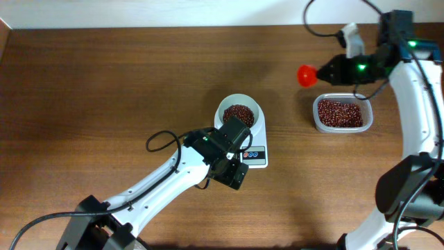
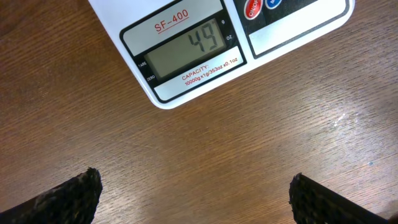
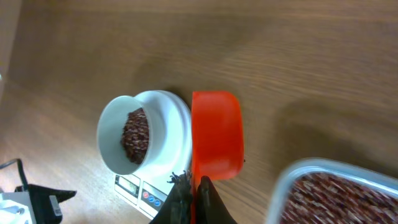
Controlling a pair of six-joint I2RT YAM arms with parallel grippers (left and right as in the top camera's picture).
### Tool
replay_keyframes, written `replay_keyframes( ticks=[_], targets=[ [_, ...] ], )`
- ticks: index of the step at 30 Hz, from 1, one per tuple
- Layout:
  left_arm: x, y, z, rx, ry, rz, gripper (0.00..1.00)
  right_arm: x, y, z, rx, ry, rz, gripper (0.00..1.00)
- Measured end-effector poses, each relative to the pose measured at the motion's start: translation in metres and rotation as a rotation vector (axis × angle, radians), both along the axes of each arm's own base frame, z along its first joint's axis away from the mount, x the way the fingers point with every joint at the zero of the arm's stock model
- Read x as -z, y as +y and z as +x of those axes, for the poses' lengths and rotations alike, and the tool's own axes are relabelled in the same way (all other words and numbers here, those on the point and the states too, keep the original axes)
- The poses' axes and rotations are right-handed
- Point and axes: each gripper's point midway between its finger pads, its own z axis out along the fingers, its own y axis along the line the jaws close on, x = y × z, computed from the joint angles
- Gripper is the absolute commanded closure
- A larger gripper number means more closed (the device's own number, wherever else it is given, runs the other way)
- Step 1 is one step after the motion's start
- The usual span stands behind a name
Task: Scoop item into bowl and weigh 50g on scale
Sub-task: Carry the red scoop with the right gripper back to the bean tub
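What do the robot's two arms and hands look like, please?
The left arm and right arm are white tubes with black joints and cables; green lights glow on the right. The left hand has black, knurled fingers; the right hand is black.

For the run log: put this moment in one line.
left gripper open near scale | right gripper shut on red scoop | beans in bowl on scale | display 49

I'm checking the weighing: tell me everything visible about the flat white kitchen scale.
The flat white rectangular plastic-looking scale lies on the brown wooden table. Its grey display, labelled SF-400, reads 49; red and blue round buttons sit beside it. A small round white bowl of dark reddish-brown beans stands on its platform. The open left pincer hangs before its front edge, not touching.
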Motion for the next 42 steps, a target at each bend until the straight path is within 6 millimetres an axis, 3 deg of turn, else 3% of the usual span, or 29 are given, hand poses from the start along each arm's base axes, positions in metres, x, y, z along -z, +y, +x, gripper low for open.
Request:
replay_keyframes(
  ticks=[5, 8, 15, 22, 28, 31, 37, 42],
  targets=[
    [0.0, 0.0, 0.0, 0.0, 0.0, 0.0, 0.01, 0.007, -0.049, -0.006, 0.119, 0.052, -0.027, 0.96],
    [0.0, 0.0, 0.0, 0.0, 0.0, 0.0, 0.01, 0.013, -0.066, -0.009, 0.159, 0.071, -0.082, 0.96],
    [0.0, 0.0, 0.0, 0.0, 0.0, 0.0, 0.01, 0.017, -0.075, -0.007, 0.178, 0.068, -0.137, 0.96],
    [0.0, 0.0, 0.0, 0.0, 0.0, -0.001, 0.01, -0.007, -0.093, 0.043, 0.208, -0.18, -0.203, 0.96],
    [0.0, 0.0, 0.0, 0.0, 0.0, 0.0, 0.01, -0.009, -0.094, 0.047, 0.21, -0.199, -0.208, 0.96],
    [0.0, 0.0, 0.0, 0.0, 0.0, 0.0, 0.01, -0.001, -0.09, 0.034, 0.205, -0.13, -0.197, 0.96],
    [0.0, 0.0, 0.0, 0.0, 0.001, 0.0, 0.01, 0.022, -0.079, -0.018, 0.19, 0.124, -0.172, 0.96],
    [0.0, 0.0, 0.0, 0.0, 0.0, 0.0, 0.01, 0.035, -0.104, -0.031, 0.304, 0.225, -0.297, 0.96]
  ],
)
